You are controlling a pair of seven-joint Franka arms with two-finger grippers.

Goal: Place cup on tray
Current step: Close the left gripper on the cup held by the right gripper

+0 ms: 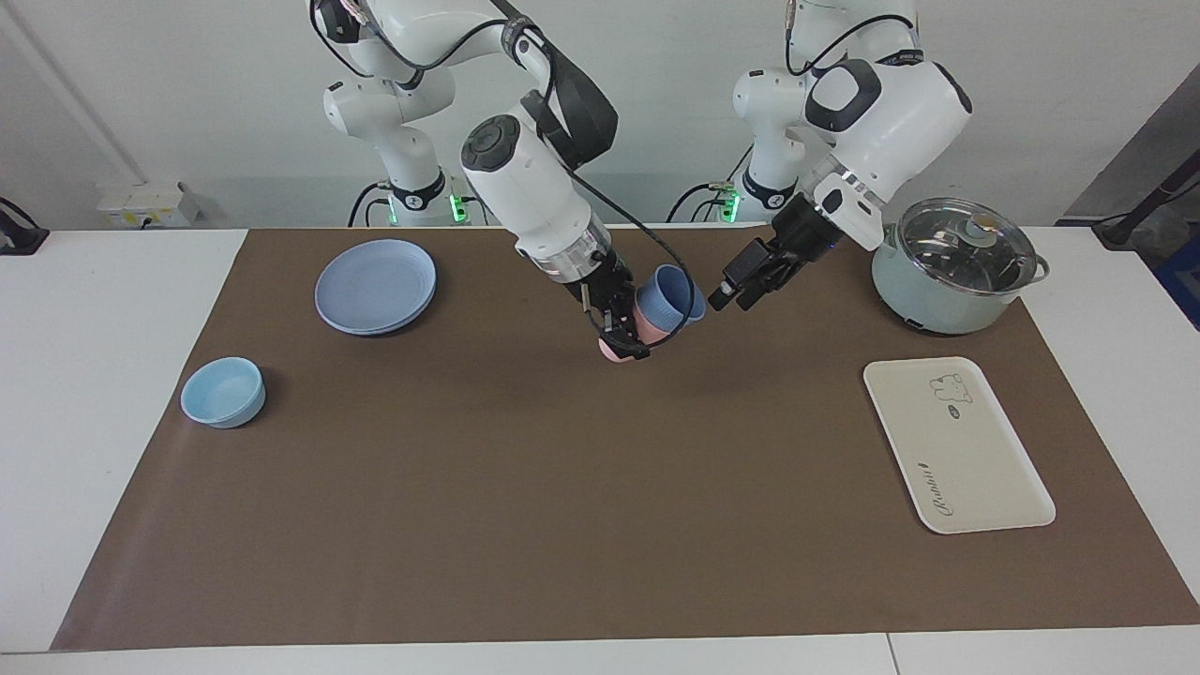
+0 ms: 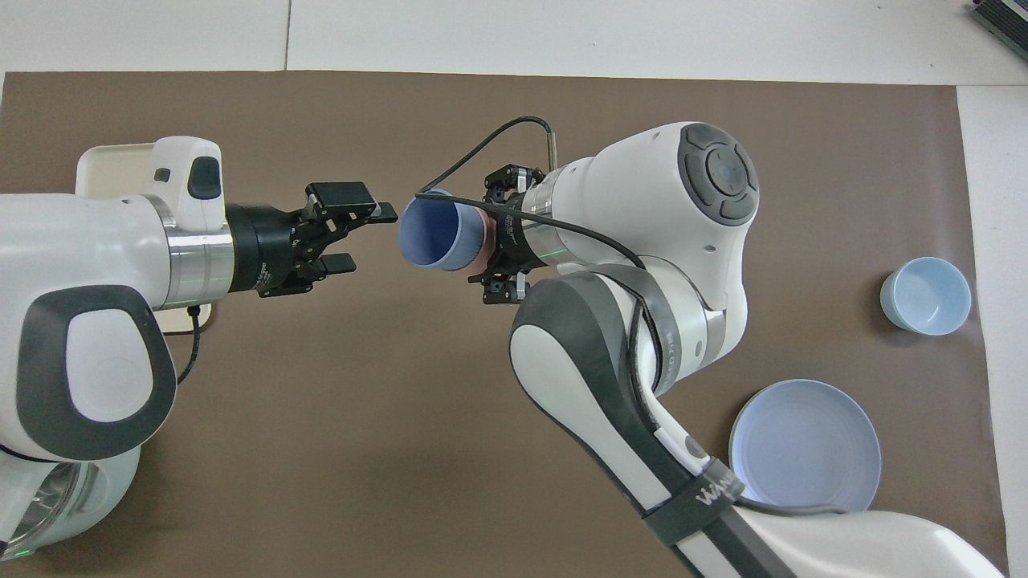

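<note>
- The right pincer (image 1: 626,330) is clamped on a pink cup (image 1: 626,339) with the blue cup (image 1: 667,298) nested in it, both tipped sideways in the air over the middle of the brown mat (image 1: 562,487), upper centre of the facing view.
- The blue cup's open mouth faces the left pincer (image 1: 729,293), whose fingers (image 2: 377,212) stand wide apart just beside the rim, not touching it.
- The tray (image 1: 956,445) lies flat at the right of the facing view, with nothing on it.
- A lidded pot (image 1: 956,267) stands above the tray in that view.
- A round plate (image 1: 376,285) and a small bowl (image 1: 223,392) sit on the surface at the left of the frame.
</note>
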